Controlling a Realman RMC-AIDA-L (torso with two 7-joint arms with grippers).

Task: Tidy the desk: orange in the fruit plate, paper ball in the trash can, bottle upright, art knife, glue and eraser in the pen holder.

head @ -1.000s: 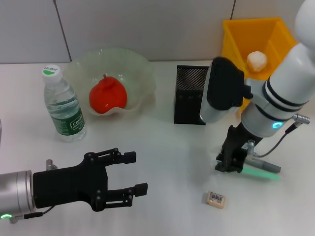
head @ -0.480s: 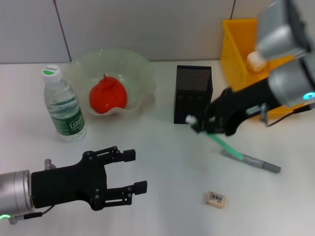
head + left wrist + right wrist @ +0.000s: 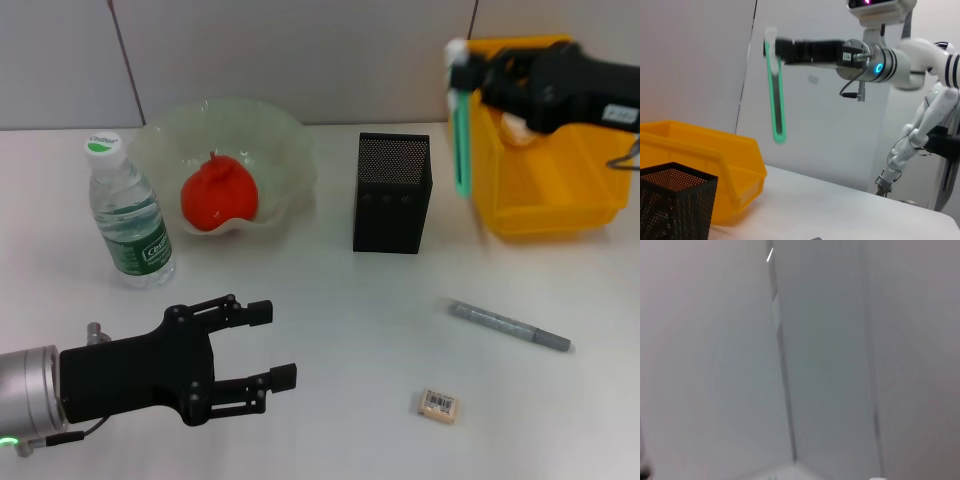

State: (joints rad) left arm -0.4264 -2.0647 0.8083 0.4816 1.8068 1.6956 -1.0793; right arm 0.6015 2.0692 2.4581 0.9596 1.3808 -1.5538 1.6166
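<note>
Green art knife (image 3: 461,150) hanging blade-down, pinched by right end effector (image 3: 470,75) just right of pen holder (image 3: 392,193), ready for dropping in; left end effector (image 3: 262,345) open, empty, near.

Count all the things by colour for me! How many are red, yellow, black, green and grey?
Red: 1, the orange
Yellow: 1, the trash can
Black: 1, the pen holder
Green: 2, the fruit plate and the green stick held up by the right gripper
Grey: 1, the grey pen
Total: 6
</note>
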